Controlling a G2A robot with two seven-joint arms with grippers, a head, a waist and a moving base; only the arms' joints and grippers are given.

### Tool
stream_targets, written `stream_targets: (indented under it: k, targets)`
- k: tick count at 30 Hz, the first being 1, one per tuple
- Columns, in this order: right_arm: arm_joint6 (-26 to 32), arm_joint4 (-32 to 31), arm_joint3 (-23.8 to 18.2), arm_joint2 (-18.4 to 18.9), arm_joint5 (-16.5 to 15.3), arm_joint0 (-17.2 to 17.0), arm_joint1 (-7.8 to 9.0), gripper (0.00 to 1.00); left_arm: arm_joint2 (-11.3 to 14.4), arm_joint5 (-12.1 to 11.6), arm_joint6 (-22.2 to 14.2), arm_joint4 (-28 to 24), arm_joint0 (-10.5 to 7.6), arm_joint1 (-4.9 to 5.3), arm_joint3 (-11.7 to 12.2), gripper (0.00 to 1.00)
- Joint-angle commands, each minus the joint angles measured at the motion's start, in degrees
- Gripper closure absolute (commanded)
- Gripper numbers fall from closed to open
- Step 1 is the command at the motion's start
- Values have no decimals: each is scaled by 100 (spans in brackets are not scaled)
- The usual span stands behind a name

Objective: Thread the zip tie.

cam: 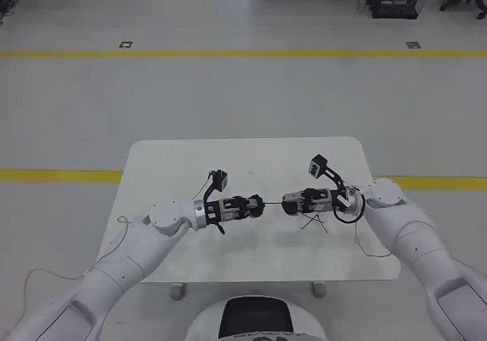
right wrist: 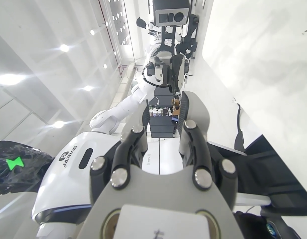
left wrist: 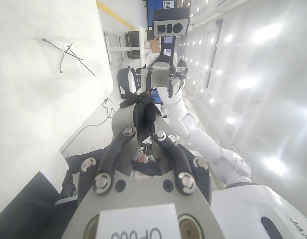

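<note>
A white table (cam: 243, 162) is seen from above, with two robot arms meeting over its middle, their tips facing each other and close together. The left gripper (cam: 257, 204) is clenched: in its wrist view its dark fingertips (left wrist: 143, 111) press together. From its tip a thin dark zip tie (cam: 271, 203) runs straight across to the right gripper (cam: 287, 203), held in the air above the table. The zip tie spans the small gap between the two grippers, and its far end reaches the tip of the right gripper. In the right wrist view, the right gripper's fingers (right wrist: 187, 108) stand apart with open space between them. Whether the zip tie touches them cannot be told. A few spare zip ties (cam: 315, 223) lie crossed on the table, just below the right gripper.
</note>
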Motion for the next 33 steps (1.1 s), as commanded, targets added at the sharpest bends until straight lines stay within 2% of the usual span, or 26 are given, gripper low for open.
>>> stream_targets:
  k: [1,4,13,16,25,26,27,28,33]
  targets:
    - [0,11,7,-4,0,1,-5,85,2,-3,-30,-12,-10,-7,22,100]
    - [0,23,13,-3,0,-5,-12,91,5,0,-46,-11,-23,-18,47,100]
    - [0,-38,2,36,0,-34,-12,92,1,22,-31,45,-29,-37,68,100]
    - [0,-78,13,52,0,-38,-11,100,-6,22,-33,51,-25,-41,67,100]
    - [0,-114,32,76,0,-46,-27,100,-23,69,-28,103,-14,-48,54,100]
    - [0,-110,32,75,0,-49,-29,100,-21,61,-36,134,-20,-48,40,89]
    - [0,-103,32,73,0,-52,-31,100,-20,34,-23,185,-26,-48,30,19]
    - [0,-90,33,72,0,-56,-34,100,-21,16,-13,201,-23,-48,18,0]
    - [0,59,83,48,0,-69,-55,100,-21,16,-13,201,-23,-48,18,0]
